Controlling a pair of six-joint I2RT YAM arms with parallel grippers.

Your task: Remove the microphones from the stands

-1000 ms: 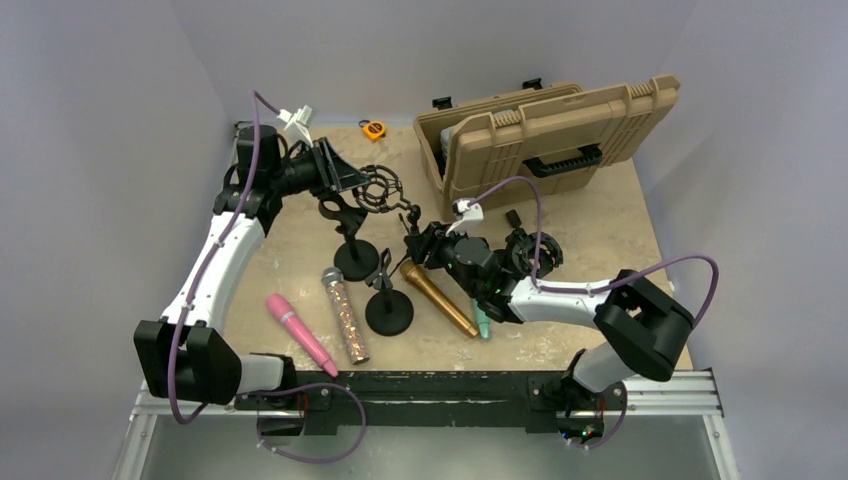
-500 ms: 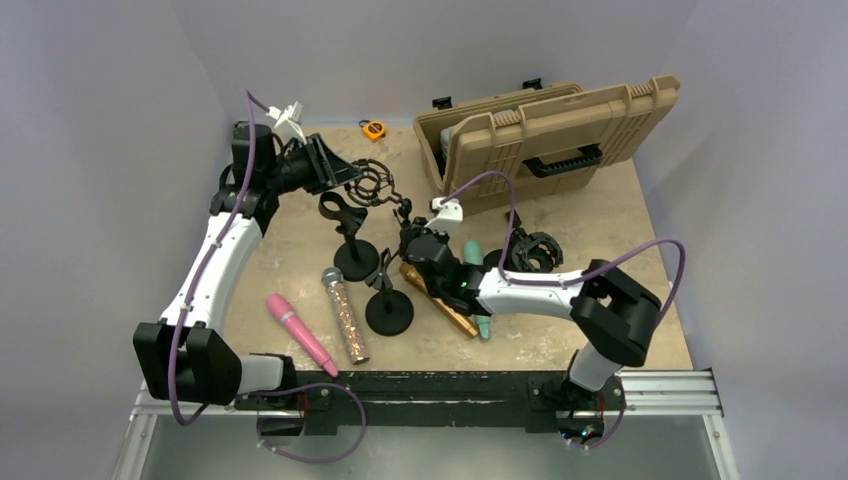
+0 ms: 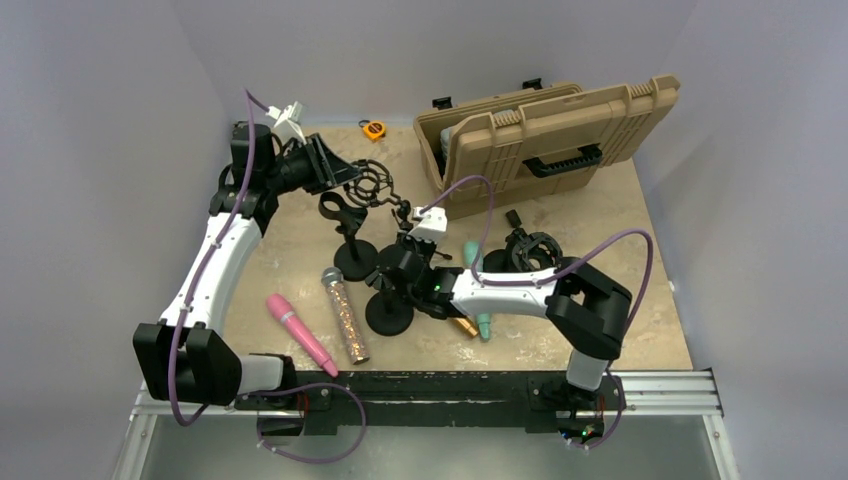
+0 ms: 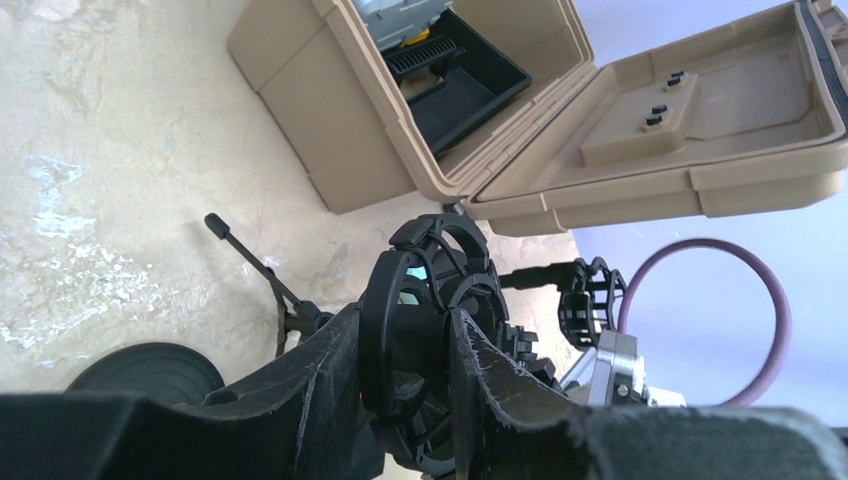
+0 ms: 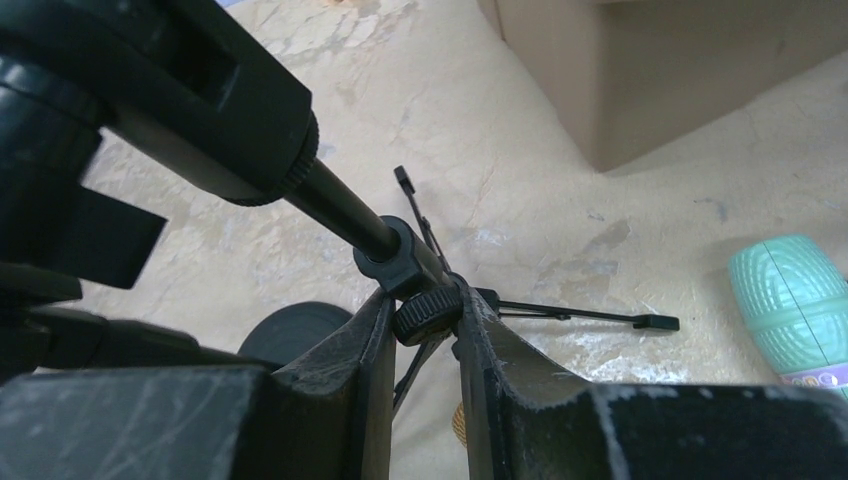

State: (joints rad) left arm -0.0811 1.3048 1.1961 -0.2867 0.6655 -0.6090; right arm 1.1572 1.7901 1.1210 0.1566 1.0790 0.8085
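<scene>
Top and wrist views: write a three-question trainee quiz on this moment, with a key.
1. True or false: the left gripper is closed on a black ring mount.
2. What do the fingers of the right gripper pinch? A) a teal microphone B) a black knob on a stand C) a tape measure
3. Fill in: in the top view, the microphone lying just left of the glitter microphone is coloured ____.

Key: 1 true; 2 B; 3 pink.
</scene>
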